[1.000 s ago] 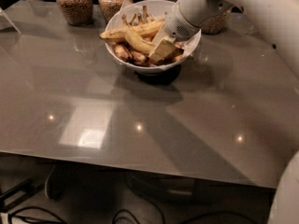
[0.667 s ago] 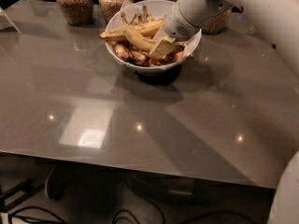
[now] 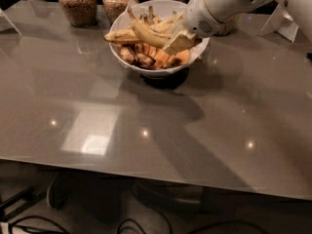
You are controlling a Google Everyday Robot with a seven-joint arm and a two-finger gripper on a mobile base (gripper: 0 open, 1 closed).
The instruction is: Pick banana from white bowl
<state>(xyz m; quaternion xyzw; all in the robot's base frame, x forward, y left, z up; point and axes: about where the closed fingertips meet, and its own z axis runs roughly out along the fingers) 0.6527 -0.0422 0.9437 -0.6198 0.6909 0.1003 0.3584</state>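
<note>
Standing at the upper left of the frame, two round glass jars of brown grain [image 3: 78, 4] sit side by side at the far edge of a glossy grey table [image 3: 146, 145], whose surface shows a pale square of reflected light and a few small bright spots in the lower left and centre. Just right of the jars, in the upper middle of the frame, is the white bowl [image 3: 156, 72], wide and deep, heaped with fruit. A straighter, paler banana [image 3: 121, 35] pokes out over its left rim, and short dark brown pieces [image 3: 140, 58] lie low inside beside some orange chunks [image 3: 163, 57]. Above these sits the banana [image 3: 148, 33] – long, strongly curved, yellow with brown speckles – lying across the top of the heap, its dark left tip pointing up and to the left, its right end running into the gripper [image 3: 176, 42]. The gripper hangs over the bowl's right half, and its tan fingers [image 3: 179, 44] are clamped on the right end of the banana. Its white wrist and arm [image 3: 219, 6] reach up and away to the upper right corner of the frame. Further right, a white folded card [image 3: 280, 21] stands on the table near the far edge – well apart from the bowl.
</note>
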